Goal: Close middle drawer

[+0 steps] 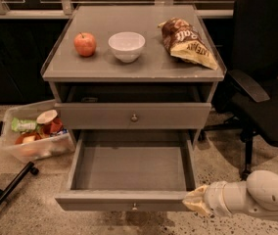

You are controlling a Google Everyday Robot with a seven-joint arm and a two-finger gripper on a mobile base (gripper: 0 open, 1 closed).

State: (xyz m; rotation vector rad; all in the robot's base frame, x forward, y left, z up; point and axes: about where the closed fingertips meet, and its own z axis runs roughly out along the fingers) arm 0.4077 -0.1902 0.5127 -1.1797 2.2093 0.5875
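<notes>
Standing open, the middle drawer (129, 173) has the pincer (195, 204) at its front's right end; grip cannot be told.

Speckled floor (217, 155), black office chair (271, 106) at right, dark wall (16, 62) behind.

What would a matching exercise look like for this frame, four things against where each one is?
Things:
1. apple
2. white bowl
3. chip bag
4. gripper

Places:
a. at the front right corner of the pulled-out middle drawer
b. right side of the cabinet top
c. left side of the cabinet top
d. centre of the cabinet top

Pairs: 1-c, 2-d, 3-b, 4-a.
</notes>
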